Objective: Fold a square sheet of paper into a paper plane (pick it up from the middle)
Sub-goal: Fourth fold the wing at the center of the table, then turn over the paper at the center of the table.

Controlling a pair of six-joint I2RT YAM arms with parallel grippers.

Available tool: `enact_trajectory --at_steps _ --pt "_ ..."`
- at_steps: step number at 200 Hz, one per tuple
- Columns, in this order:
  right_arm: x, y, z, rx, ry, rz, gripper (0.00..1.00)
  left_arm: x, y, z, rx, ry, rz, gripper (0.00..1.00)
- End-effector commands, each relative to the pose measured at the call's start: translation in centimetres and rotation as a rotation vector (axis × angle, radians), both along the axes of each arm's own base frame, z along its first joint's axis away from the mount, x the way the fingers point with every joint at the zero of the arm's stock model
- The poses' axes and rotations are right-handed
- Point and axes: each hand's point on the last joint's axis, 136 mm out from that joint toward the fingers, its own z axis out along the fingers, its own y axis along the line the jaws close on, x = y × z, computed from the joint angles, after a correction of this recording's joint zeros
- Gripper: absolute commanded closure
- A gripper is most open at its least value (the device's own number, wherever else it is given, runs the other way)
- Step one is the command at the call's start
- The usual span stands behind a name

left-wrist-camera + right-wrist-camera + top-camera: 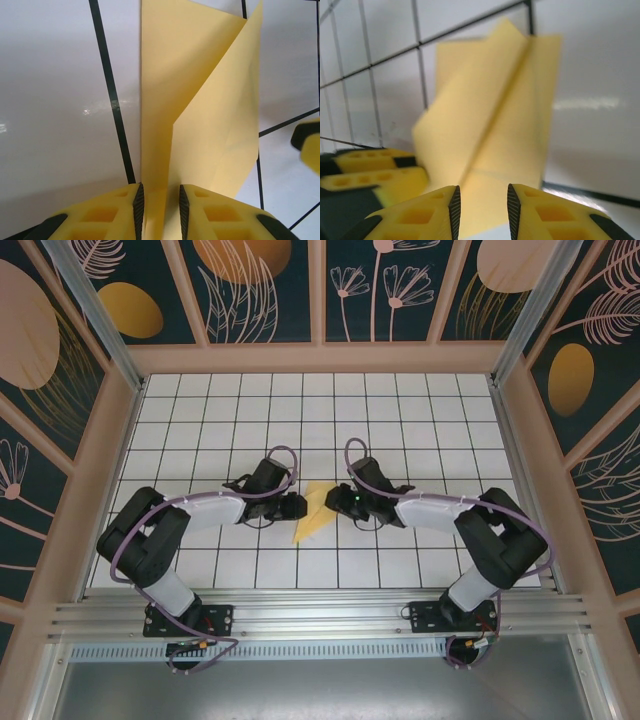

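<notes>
- Gridded table (pixel 420 410): work surface; both arms reach to its middle
- Yellow paper (pixel 312 518): folded dart lying between the grippers (flaps stand up off the creases)
- Left gripper (pixel 161 200): jaws slightly parted astride the centre fold, not pinching; right gripper (pixel 483 200): likewise parted, holding nothing

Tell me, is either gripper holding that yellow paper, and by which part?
Nothing looks held: left gripper and right gripper both stand with jaws apart at opposite sides of the folded yellow paper.
</notes>
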Motion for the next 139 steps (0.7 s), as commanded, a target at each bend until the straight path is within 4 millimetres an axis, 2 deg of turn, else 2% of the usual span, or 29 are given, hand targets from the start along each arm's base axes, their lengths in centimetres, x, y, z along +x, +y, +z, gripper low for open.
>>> enact_trajectory --at_steps 1,40,78,139 --pt "-0.3 -0.2 0.5 0.048 0.015 -0.062 0.63 0.1 0.1 -0.3 0.032 0.003 -0.019 0.71" --pt "-0.8 -0.4 -0.9 0.036 0.069 -0.083 0.62 -0.3 0.3 -1.2 0.054 0.031 -0.026 0.71" --pt "-1.0 -0.4 -1.3 0.048 0.078 -0.082 0.61 -0.7 0.3 -1.8 0.056 0.055 -0.036 0.71" --pt "-1.3 0.3 -2.3 0.071 0.114 -0.077 0.62 -1.1 -0.1 -1.9 0.035 0.075 -0.048 0.74"
